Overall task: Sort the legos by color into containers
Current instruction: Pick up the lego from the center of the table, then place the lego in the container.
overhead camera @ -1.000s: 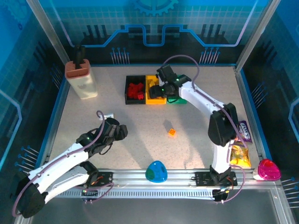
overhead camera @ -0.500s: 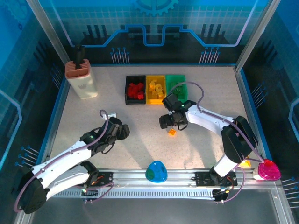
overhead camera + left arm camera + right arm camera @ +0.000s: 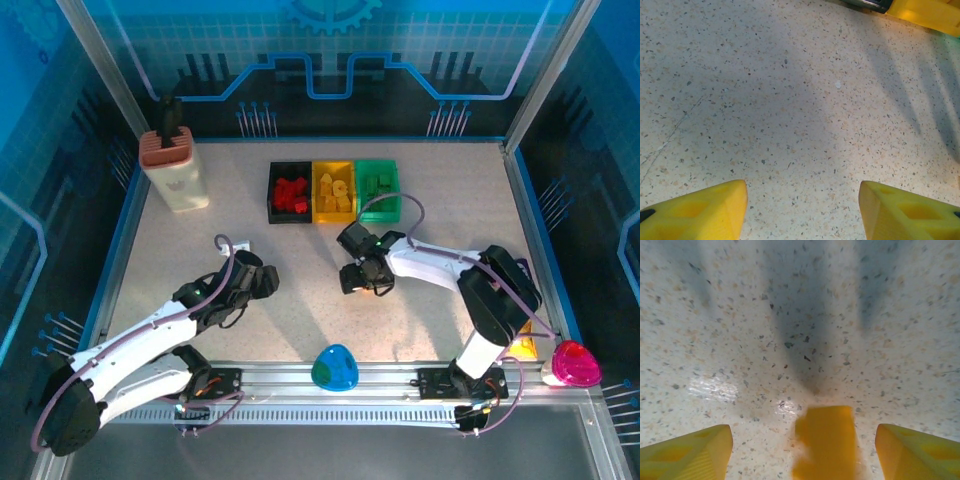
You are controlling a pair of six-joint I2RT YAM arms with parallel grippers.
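An orange-yellow lego [image 3: 826,440] lies on the table between the fingers of my right gripper [image 3: 804,436], which is open and not touching it. From above, the right gripper [image 3: 360,276] hangs low over the table's middle and covers that lego. At the back stand three containers side by side. The black bin [image 3: 274,192] holds red legos [image 3: 292,193], the yellow bin [image 3: 318,190] yellow legos [image 3: 338,190], and the green bin [image 3: 392,182] green legos [image 3: 374,187]. My left gripper [image 3: 256,282] [image 3: 802,192] is open over bare table with nothing between its fingers.
A beige block with a brown top [image 3: 175,170] stands at the back left. A blue-green egg [image 3: 334,368] lies at the near edge, with a pink bowl [image 3: 572,363] and a snack bag [image 3: 521,347] at the near right. The yellow bin's corner [image 3: 930,12] is ahead of the left fingers.
My right arm has swung from the bins down to the table's middle and now sits over the loose lego, hiding it from above. The left arm has barely moved.
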